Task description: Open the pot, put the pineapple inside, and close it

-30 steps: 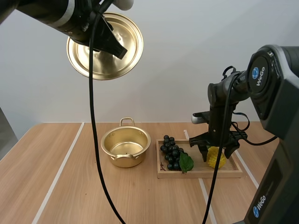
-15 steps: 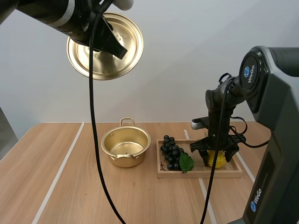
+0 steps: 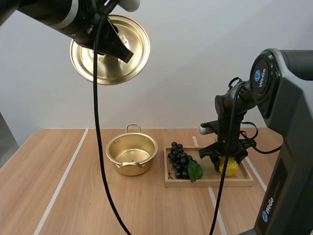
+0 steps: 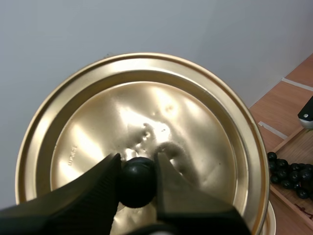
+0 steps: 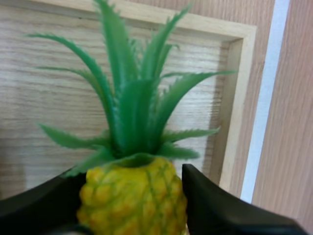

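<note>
My left gripper [image 3: 126, 53] hangs high above the table's left side, shut on the black knob [image 4: 137, 182] of the gold lid [image 3: 110, 49], whose top side faces the wrist camera. Below it the gold pot [image 3: 131, 154] stands open and empty on the table. The yellow pineapple [image 3: 229, 167] with green leaves lies at the right end of the wooden tray [image 3: 210, 182]. My right gripper [image 3: 226, 164] reaches down onto it, and its two fingers press the fruit's yellow body [image 5: 132, 200] from both sides, leaves pointing away.
A bunch of dark grapes [image 3: 179, 159] with a green leaf lies at the tray's left end, between the pot and the pineapple. The tray's raised rim [image 5: 230, 98] runs just beyond the pineapple's leaves. White tape lines cross the wooden table [image 3: 63, 196].
My right gripper came down from just above the pineapple and its fingers drew in around the fruit. The left arm and the lid stayed still.
</note>
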